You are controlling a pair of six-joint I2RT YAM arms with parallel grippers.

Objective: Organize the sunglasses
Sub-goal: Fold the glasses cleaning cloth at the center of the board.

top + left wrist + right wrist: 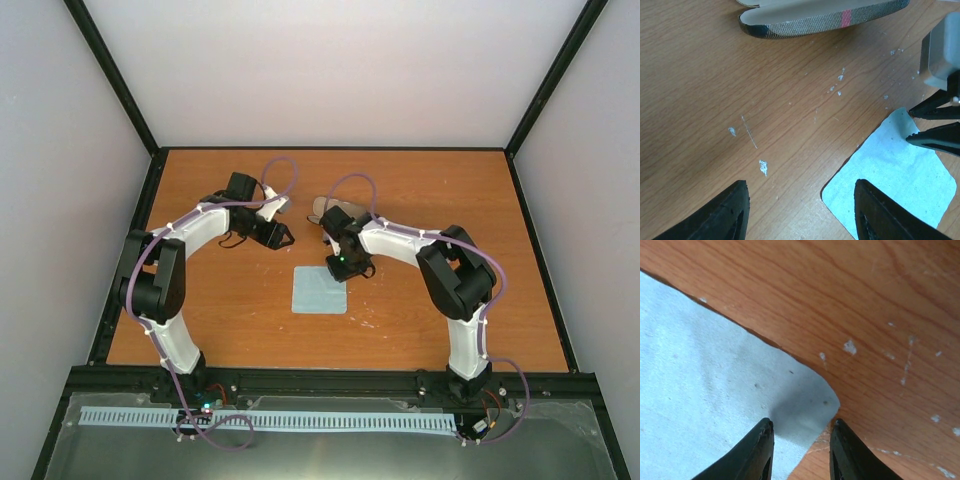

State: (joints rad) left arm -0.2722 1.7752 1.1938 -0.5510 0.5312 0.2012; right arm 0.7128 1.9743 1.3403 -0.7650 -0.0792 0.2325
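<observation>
Jaws: left gripper (801, 183) parted, empty; right gripper (802, 423) narrowly parted astride cloth (700, 390) corner; sunglasses indiscernible.

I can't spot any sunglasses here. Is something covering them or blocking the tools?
No sunglasses show in any view, so that cannot be judged. The right tool straddles a corner of the blue cloth; the left tool is above the table near the striped case.
</observation>
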